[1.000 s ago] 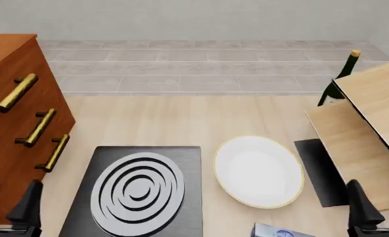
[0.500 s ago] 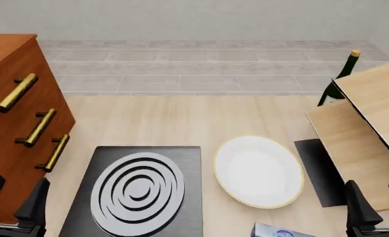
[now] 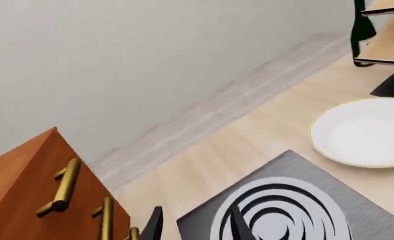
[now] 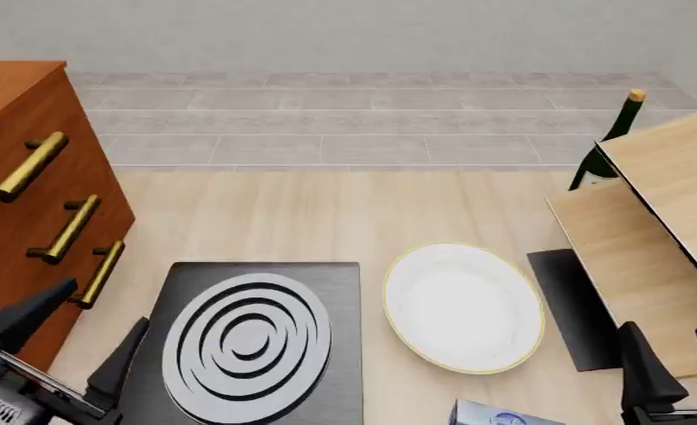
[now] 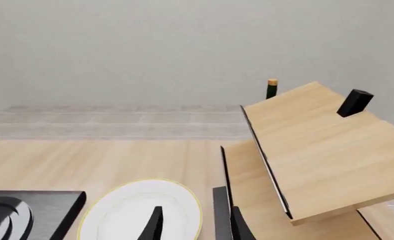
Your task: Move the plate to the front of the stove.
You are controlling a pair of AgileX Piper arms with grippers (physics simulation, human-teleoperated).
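left claw (image 4: 71,341): fingers apart, holding nothing, near-left by the stove's left edge | right claw (image 4: 679,354): fingers apart, holding nothing, near-right | stove (image 4: 244,341): near-left on tabletop (image 4: 324,217) | plate (image 4: 463,306): flat on tabletop, just right of stove | wine bottle (image 4: 608,142): far right

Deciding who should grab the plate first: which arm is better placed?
Probably the right: the plate lies right of the stove, near the open right gripper. The left gripper sits by the stove's left edge.

plate (image 5: 126,210) beside stove (image 5: 23,212), wooden shelf (image 5: 317,150)
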